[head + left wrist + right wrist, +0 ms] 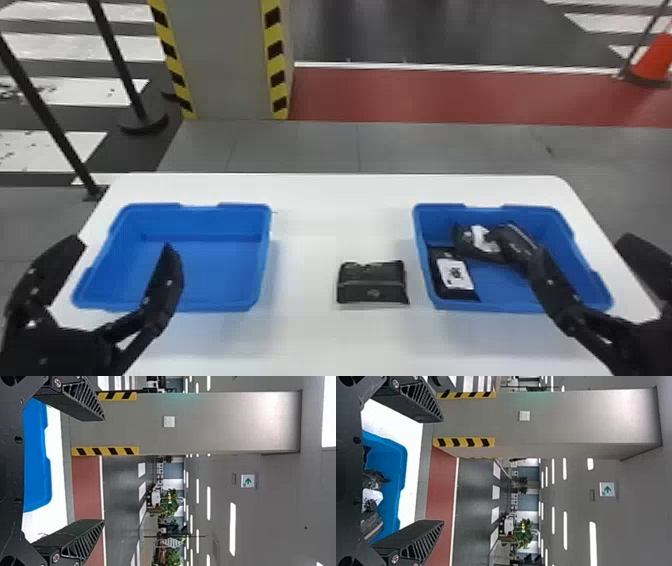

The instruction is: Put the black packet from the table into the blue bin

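Lying on the desk (310, 335), long axis crosswise, the packet (372, 290) is placed leftward of the right arm (652, 345), judged nearer than the left arm (60, 350); both sets of jaws are spread, empty.

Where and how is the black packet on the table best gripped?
At its middle, probably from above, closing the tool on its near and far long edges: the packet lies flat, wider than deep, its right end near a blue bin.

The packet (372, 292) lies on the table (340, 200) between left gripper (124, 245) and right gripper (583, 246); near each, a bin (220, 270) (right one (500, 287) holding others (455, 274)).
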